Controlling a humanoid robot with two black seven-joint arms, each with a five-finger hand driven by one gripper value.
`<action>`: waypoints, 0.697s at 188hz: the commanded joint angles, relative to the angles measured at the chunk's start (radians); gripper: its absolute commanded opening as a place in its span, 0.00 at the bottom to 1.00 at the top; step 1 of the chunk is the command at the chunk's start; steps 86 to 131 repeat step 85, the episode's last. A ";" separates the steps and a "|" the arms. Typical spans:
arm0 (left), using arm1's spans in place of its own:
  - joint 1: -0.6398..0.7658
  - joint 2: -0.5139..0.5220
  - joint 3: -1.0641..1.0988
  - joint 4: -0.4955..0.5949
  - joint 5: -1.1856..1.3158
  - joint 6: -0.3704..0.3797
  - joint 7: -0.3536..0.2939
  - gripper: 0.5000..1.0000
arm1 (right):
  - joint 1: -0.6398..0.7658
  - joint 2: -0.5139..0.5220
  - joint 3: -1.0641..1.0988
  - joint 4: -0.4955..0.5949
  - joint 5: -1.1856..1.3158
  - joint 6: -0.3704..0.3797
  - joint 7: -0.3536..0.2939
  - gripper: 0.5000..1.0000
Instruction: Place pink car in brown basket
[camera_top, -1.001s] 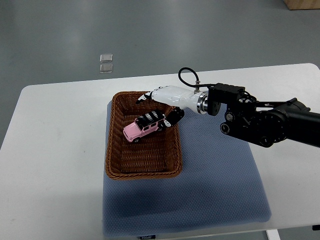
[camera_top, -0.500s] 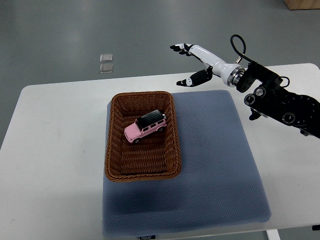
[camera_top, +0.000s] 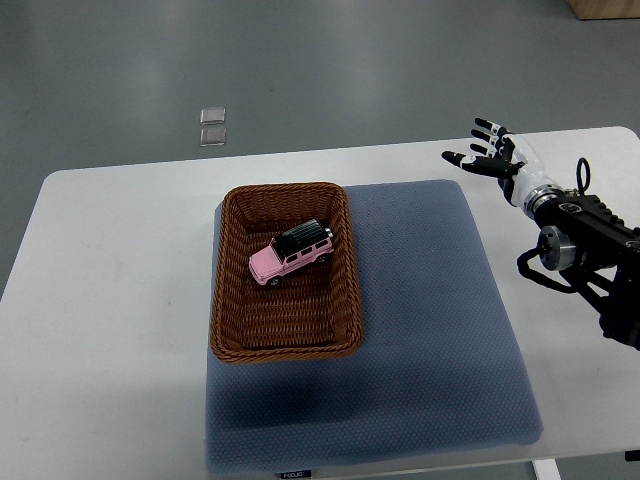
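Note:
The pink car (camera_top: 291, 254), with a black roof, lies inside the brown basket (camera_top: 228, 300), in its upper half and turned at a slant. The woven basket sits on the left part of a blue mat (camera_top: 430, 330). My right hand (camera_top: 486, 151) is far to the right, above the table's back right area, fingers spread and holding nothing. Its black forearm runs off the right edge. No left arm shows in the picture.
The white table (camera_top: 110, 300) carries the mat and basket. Two small clear squares (camera_top: 211, 127) lie on the grey floor beyond the table's far edge. A brown box corner (camera_top: 606, 8) shows at the top right.
My right hand let go of the pink car in the basket, lifted away and pulled back to the right. The car stays in the basket.

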 joint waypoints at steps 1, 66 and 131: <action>0.000 0.000 0.000 0.000 0.000 0.000 0.000 1.00 | -0.003 0.004 0.001 0.000 0.039 -0.001 0.000 0.79; 0.000 0.000 0.000 -0.001 0.000 0.000 0.000 1.00 | -0.011 0.020 0.001 -0.046 0.039 -0.015 0.012 0.84; 0.000 0.000 0.000 -0.001 0.000 0.000 0.000 1.00 | -0.011 0.020 0.001 -0.046 0.035 -0.015 0.017 0.84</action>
